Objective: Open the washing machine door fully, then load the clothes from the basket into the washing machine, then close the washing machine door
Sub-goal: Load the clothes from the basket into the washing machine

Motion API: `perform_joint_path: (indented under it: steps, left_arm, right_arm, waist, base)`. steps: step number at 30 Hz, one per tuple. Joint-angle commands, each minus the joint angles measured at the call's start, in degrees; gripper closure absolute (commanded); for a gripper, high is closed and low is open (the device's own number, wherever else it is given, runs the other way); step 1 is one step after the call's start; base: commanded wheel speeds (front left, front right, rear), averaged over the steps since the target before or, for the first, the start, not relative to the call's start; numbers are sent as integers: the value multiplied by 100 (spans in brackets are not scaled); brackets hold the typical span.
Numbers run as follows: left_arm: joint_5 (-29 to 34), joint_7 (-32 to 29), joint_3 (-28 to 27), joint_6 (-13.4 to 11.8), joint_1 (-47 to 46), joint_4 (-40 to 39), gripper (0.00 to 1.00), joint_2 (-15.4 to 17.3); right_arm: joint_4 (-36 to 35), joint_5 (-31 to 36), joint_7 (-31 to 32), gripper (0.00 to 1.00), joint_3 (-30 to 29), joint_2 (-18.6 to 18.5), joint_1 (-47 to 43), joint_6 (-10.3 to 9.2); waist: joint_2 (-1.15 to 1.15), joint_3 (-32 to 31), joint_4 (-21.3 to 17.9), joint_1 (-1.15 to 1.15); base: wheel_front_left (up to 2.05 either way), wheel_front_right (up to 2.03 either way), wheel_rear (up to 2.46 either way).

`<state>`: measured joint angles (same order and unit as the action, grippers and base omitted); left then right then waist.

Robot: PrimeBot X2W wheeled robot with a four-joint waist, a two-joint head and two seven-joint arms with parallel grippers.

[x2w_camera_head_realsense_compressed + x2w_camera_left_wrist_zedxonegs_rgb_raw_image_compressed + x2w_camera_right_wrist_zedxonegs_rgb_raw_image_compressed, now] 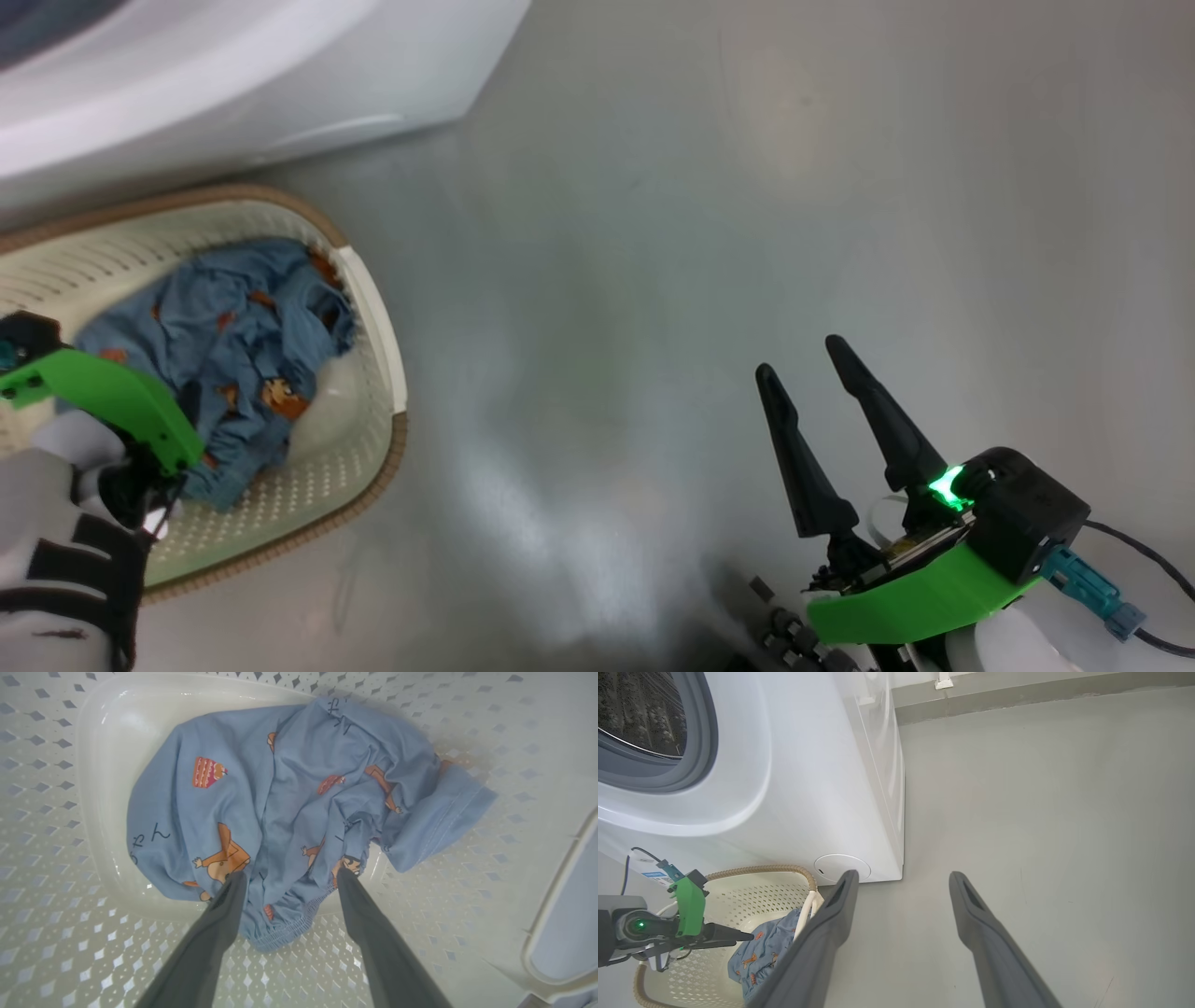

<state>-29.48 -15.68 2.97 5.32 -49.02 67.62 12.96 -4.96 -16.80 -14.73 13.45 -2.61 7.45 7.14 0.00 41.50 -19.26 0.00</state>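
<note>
My left gripper, jaws wide and empty, straddles the near hem of the blue bear-print clothes heaped mid-frame in the basket, far nearer than my equally spread right gripper.

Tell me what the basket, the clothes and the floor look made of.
Basket: cream moulded plastic by the look, glossy bottom, diamond holes through the walls; its brown rim looks woven, possibly moulded too. Clothes: soft light-blue cotton-like fabric, matte, creased, stitched hem. Floor: smooth grey, faint sheen; coating or vinyl, unclear.
</note>
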Motion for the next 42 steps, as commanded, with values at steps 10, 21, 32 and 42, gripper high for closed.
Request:
perform_joint_path:
  steps: [10,21,32,42]
  left_arm:
    - [-55,264,-86,109,-520,276,0,383]
    - [-25,445,120,176,-940,441,0,413]
    - [219,843,527,198,-1078,509,0,181]
    - [528,1225,931,152,-996,581,100,100]
  right_arm:
    - [-410,95,-27,0,-10,-27,114,35]
    - [-630,129,-27,0,-160,-27,14,35]
    - [-750,242,-27,0,-377,-27,-226,35]
    - [-888,325,-27,0,-557,-27,-438,35]
  waist:
    - [0,947,-68,0]
    - [0,1403,58,0]
    - [0,1503,147,0]
    - [0,1467,158,0]
  base:
    - [0,0,0]
    - [0,0,0]
    - [0,0,0]
    - [0,0,0]
